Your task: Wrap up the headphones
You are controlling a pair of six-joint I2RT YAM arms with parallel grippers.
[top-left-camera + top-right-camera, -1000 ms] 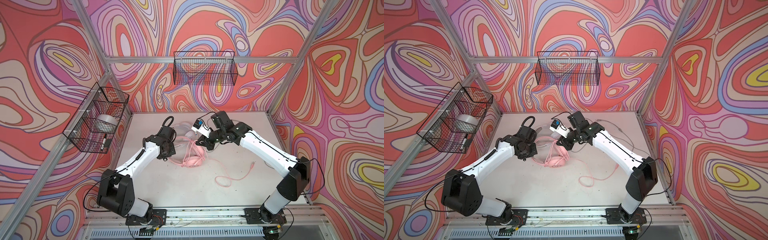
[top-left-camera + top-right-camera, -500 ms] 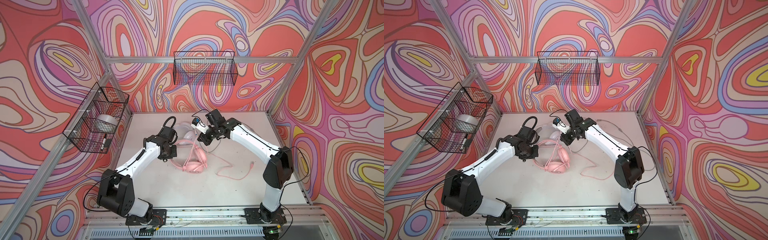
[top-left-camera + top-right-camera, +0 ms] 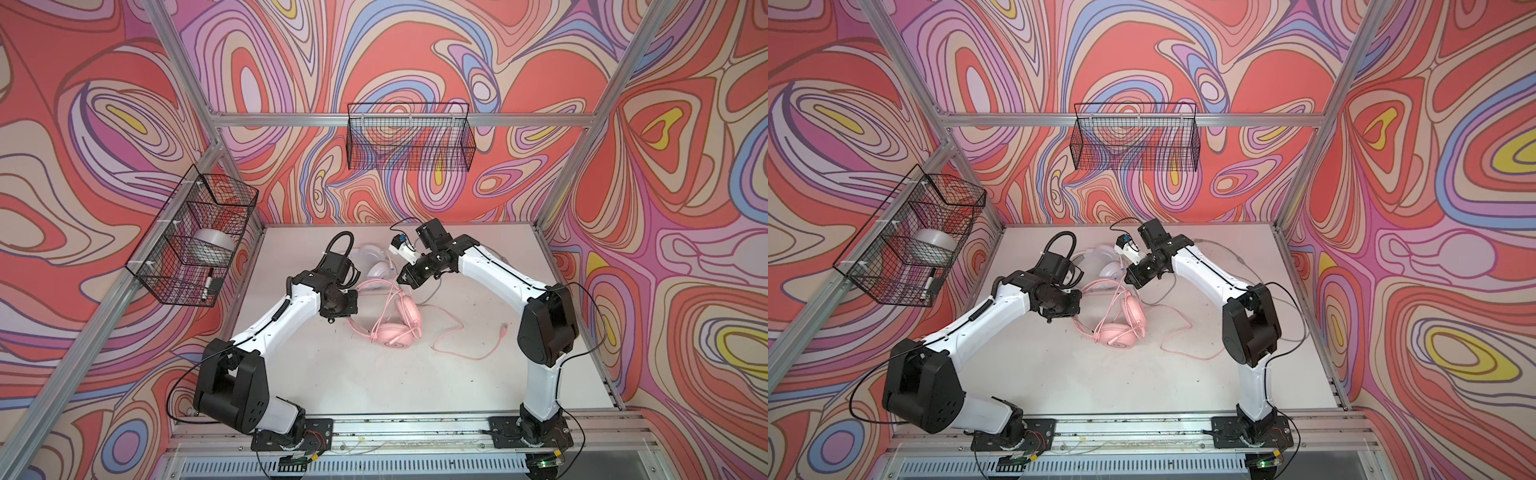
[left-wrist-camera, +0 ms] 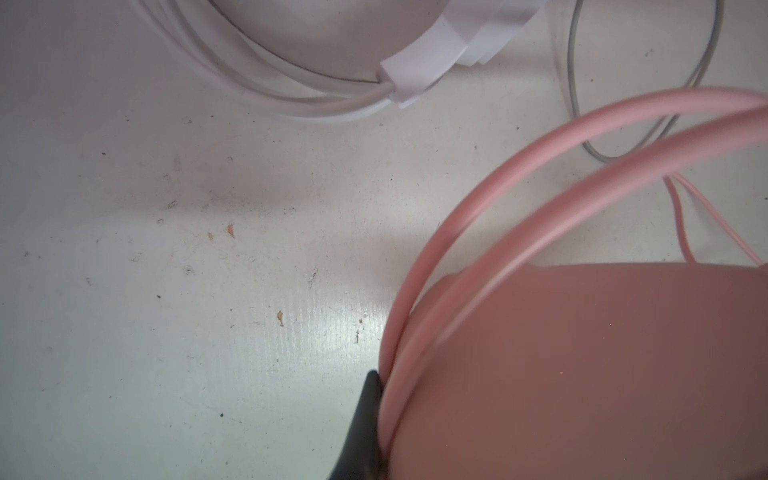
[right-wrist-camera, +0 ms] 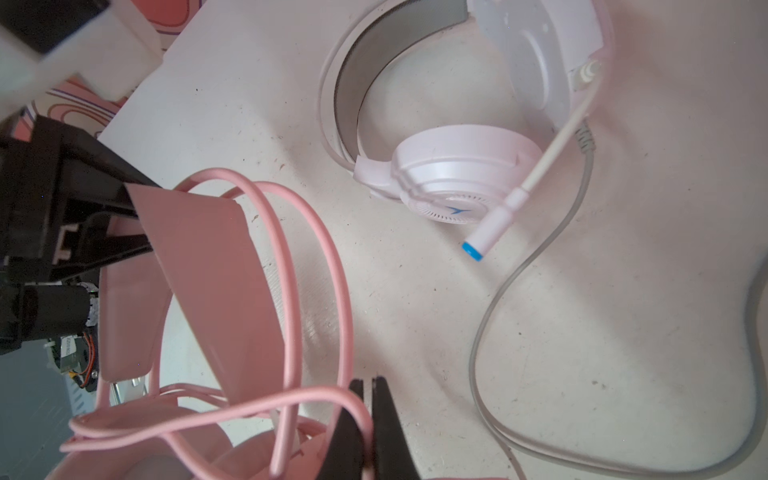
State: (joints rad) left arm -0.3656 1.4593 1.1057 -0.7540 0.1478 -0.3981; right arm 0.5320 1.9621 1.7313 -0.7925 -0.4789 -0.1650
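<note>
Headphones are only partly dealt with, as I judge it. The pink headphones (image 3: 392,328) lie in the middle of the table (image 3: 374,386), and the left gripper (image 5: 137,218) has its jaws closed on the soft pink headband (image 5: 208,270), propping that end up. The right gripper (image 5: 371,401) is pinched shut on the pink cable (image 3: 478,358) just beside the headband, with the cord running out from between its tips. A couple of pink strands cross the ear cups in the right wrist view, so winding looks begun, but I cannot tell how many turns are really on. A long run of that cable trails loose over the table toward the right arm, ending in its plug (image 3: 503,330), well apart from the cups; all of that is left to take up.

The white headphones (image 3: 376,266) sit behind, near the back wall, held by neither arm, and their grey cable (image 5: 473,365) sprawls unwound. That set looks not yet started.
</note>
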